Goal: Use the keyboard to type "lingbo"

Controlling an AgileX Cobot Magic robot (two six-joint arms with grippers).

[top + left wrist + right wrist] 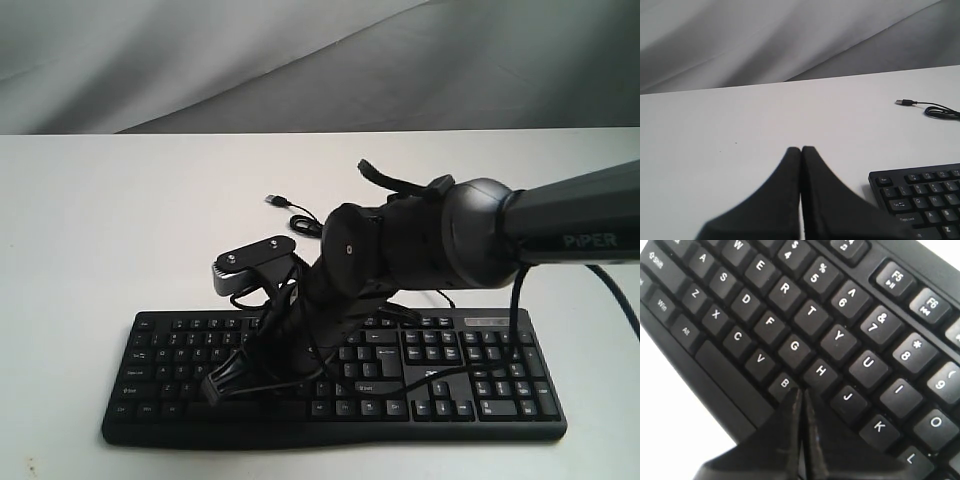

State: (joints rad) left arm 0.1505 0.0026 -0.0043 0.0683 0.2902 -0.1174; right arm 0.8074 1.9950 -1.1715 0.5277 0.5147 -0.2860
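The black keyboard (470,385) lies along the front of the white table. My right gripper (220,387) reaches across onto its letter block from the right. In the right wrist view that gripper (801,391) is shut with nothing in it. Its tips sit just past the B key (784,383), below H (821,371); the keys under the fingers are hidden. Whether the tips touch a key cannot be told. My left gripper (801,148) is shut and empty over bare table, off the keyboard's corner (925,200). It does not show in the exterior view.
The keyboard's thin cable loops behind it to a loose USB plug (273,200), whose end (901,102) also shows in the left wrist view. The right arm (480,235) and its wrist camera (255,262) hang over the keyboard's middle. A grey cloth backdrop (200,60) stands behind the table.
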